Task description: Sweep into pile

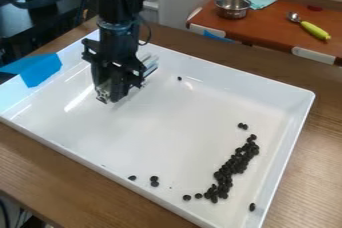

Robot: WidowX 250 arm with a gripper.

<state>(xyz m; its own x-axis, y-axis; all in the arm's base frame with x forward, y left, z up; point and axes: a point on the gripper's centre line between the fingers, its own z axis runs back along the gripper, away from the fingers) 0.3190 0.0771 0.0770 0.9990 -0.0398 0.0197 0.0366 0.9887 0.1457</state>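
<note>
We've got the hand (113, 94) low at the upper left of the white tray (167, 122), arm cut off by the top edge. Can't tell if it's released or clenched on something. Pale strips (149, 65) show just beside it, partly hidden by it; can't identify them.

Dark beans (234, 167): most lie in a slanting band at the lower right of the tray, packed tight enough that we can't count them. Strays: one near the far wall, a pair above the band, several along the near side, one by the right wall.

Tray's nearest corner is cut off at the bottom. Blue tape (41, 69) sits over its left rim. Wood table (320, 157) underneath, also cropped.
</note>
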